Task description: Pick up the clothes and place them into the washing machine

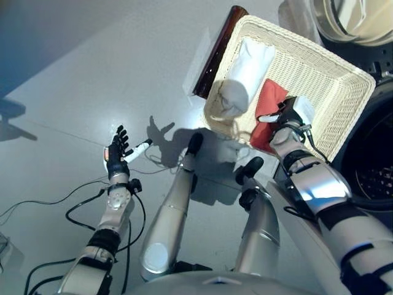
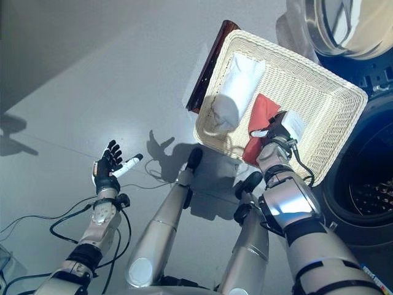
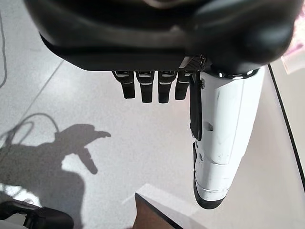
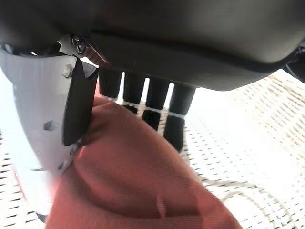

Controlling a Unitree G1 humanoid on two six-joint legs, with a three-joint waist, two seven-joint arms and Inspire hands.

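Red cloth (image 1: 268, 112) lies in the cream woven rectangular basket (image 1: 334, 80) on a dark wooden stand, beside a rolled white cloth (image 1: 245, 74). The right robot hand (image 1: 288, 117) rests on the red cloth, thumb and fingers curled around a fold of it. The dark round washing machine drum (image 1: 371, 166) opens just beside the basket. The left robot hand (image 1: 116, 153) hovers over the floor, fingers straight, holding nothing.

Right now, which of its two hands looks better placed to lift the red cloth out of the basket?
The right robot hand. It is already in the wicker basket, fingers curling onto the red cloth. The left robot hand hovers open over bare floor, well away from the basket.
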